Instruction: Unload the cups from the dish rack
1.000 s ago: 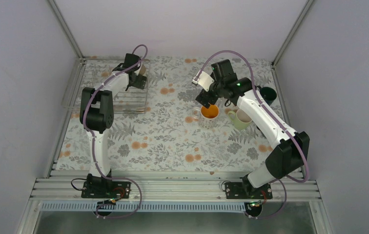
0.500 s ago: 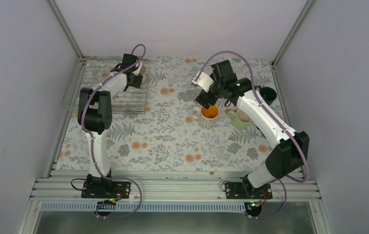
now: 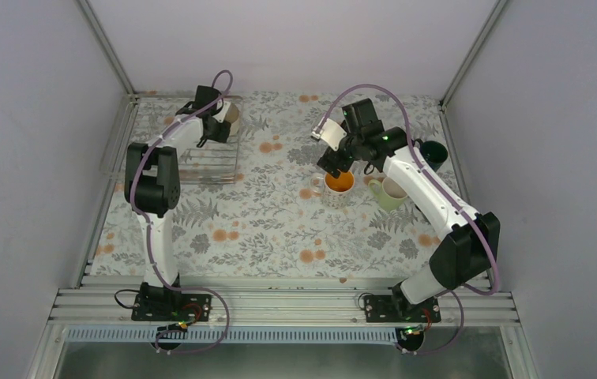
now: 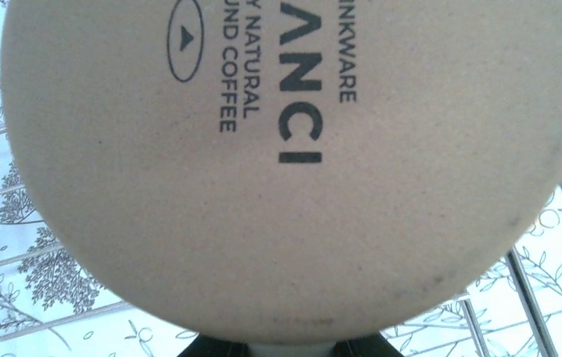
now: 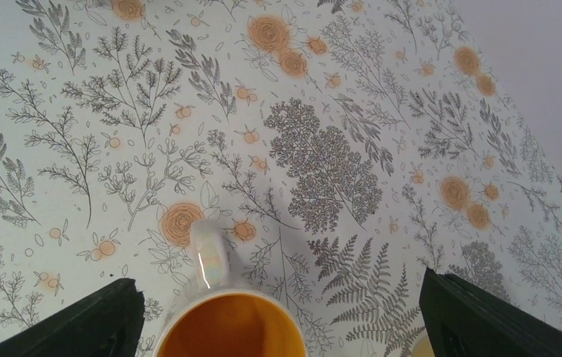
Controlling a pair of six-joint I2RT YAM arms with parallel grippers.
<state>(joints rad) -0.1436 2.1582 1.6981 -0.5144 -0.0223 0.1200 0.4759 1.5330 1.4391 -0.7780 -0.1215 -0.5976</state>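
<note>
**Left side.** The left gripper (image 3: 222,119) reaches into the dish rack (image 3: 200,162), which sits at 10 o'clock on the table (image 3: 264,229). It meets the cream mug (image 4: 293,163) at the rack's 1 o'clock corner. The mug's printed base faces the wrist camera, and the claw has closed on the mug.

**Right side.** The right gripper (image 5: 276,286) hangs spread wide and empty, directly over the patterned mug (image 5: 226,327).

**Unloaded mugs.** The pale green mug (image 3: 390,192) is just beside the patterned mug at 3 o'clock, and the dark green mug (image 3: 435,150) is at 2 o'clock. They are judged to be grouped there to keep them clear of the rack.
</note>
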